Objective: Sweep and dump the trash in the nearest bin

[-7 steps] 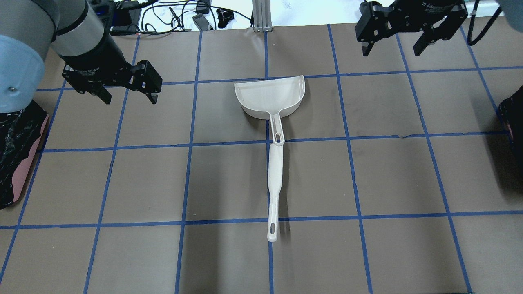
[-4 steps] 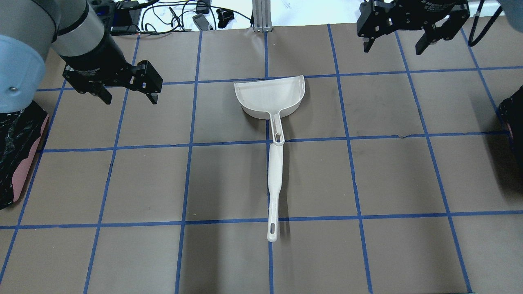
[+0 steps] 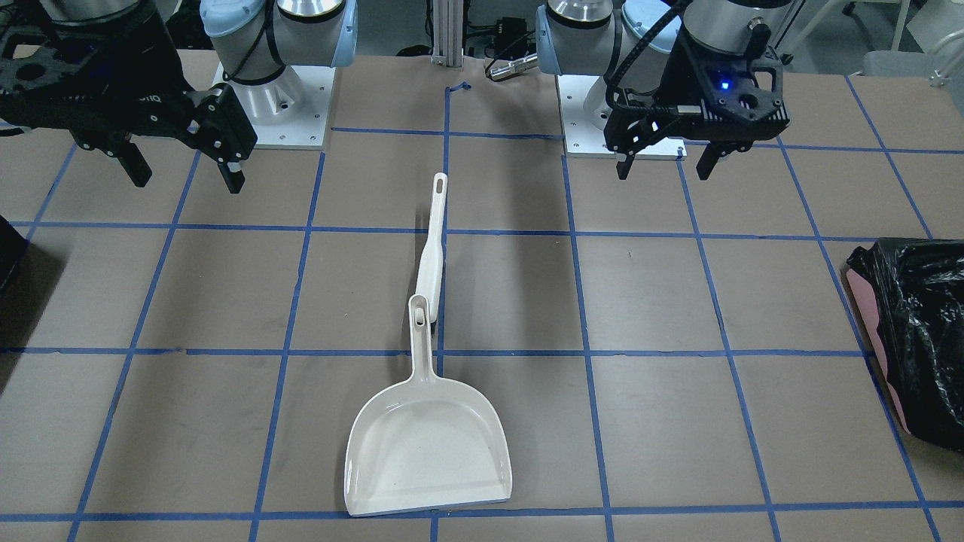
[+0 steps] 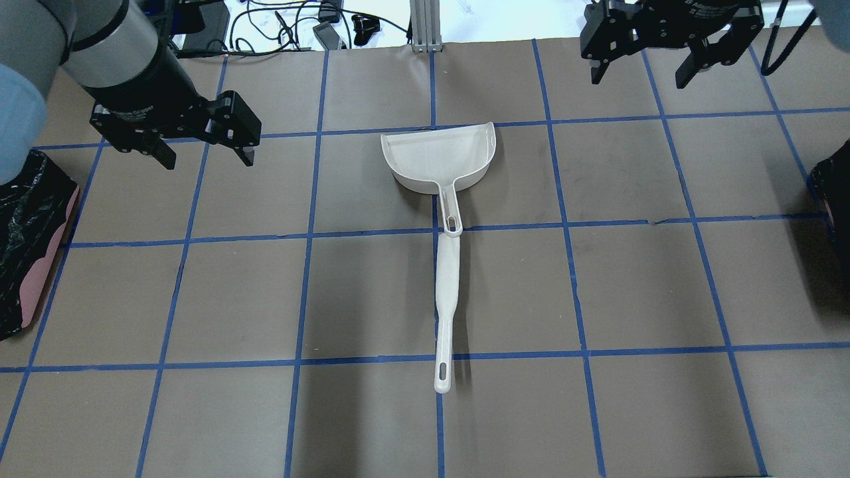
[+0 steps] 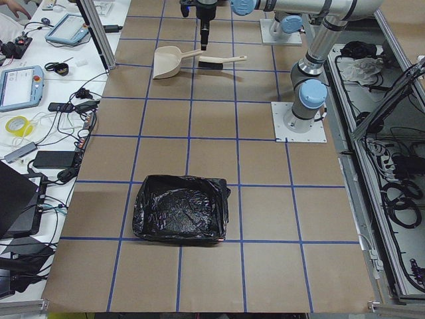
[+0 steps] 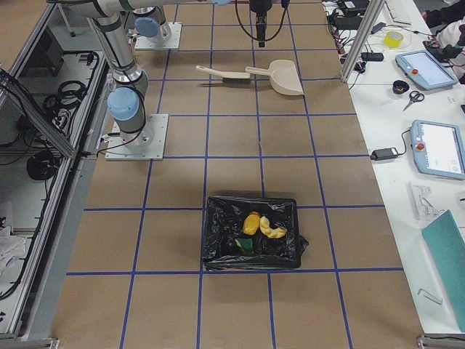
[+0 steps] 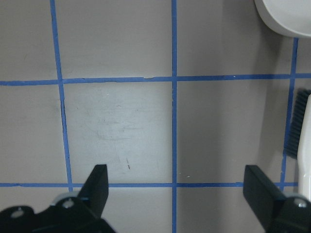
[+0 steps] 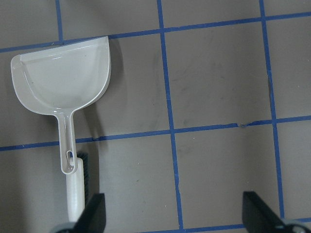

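The three trash pieces show only in the exterior right view: the bright yellow lump [image 6: 251, 222], the pale yellow crescent [image 6: 275, 230] and the green wedge [image 6: 243, 246] lie inside the black bin [image 6: 215, 256]. That bin is only a black edge overhead [image 4: 834, 180] and in the front view [image 3: 7, 252]. My left gripper [image 4: 208, 161] [image 3: 663, 170] [image 7: 177, 188] is open and empty above bare table, left of the dustpan. My right gripper [image 4: 639, 80] [image 3: 188, 181] [image 8: 176, 211] is open and empty at the far right.
A white dustpan [image 4: 438, 159] [image 3: 425, 452] [image 8: 60, 80] lies mid-table, with a white hand brush [image 4: 446, 305] [image 3: 431, 252] lying flat, touching its handle. A pink bin with a glossy black bag [image 4: 26, 252] [image 3: 911, 331] [image 5: 179, 209] stands on my left. Cables lie beyond the far edge.
My left gripper has risen a little. My right gripper has edged slightly farther away. Both stay open; dustpan and brush have not moved.
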`<act>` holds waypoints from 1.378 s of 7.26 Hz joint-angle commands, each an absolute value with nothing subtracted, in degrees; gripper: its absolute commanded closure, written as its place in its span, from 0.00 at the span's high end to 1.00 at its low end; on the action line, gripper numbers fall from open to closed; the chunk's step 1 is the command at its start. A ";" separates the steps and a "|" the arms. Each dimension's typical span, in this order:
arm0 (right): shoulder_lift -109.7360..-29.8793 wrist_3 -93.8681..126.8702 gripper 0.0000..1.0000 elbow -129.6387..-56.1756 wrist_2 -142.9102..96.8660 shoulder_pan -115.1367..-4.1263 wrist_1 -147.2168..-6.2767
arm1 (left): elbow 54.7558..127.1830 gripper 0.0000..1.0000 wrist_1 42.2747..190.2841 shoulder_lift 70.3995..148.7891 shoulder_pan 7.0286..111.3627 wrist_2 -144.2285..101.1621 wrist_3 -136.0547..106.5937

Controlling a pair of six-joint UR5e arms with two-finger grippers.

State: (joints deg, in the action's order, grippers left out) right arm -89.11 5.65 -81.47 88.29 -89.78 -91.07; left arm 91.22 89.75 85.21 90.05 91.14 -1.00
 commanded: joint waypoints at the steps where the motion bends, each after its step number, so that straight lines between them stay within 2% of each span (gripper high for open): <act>1: -89.12 5.63 1.00 -81.47 88.41 -89.74 -91.06 | 91.93 1.00 91.05 84.46 90.09 91.23 -1.14; 10: -89.12 5.54 1.00 -81.47 88.07 -89.74 -91.06 | 92.02 1.00 91.14 85.25 90.26 90.70 -0.53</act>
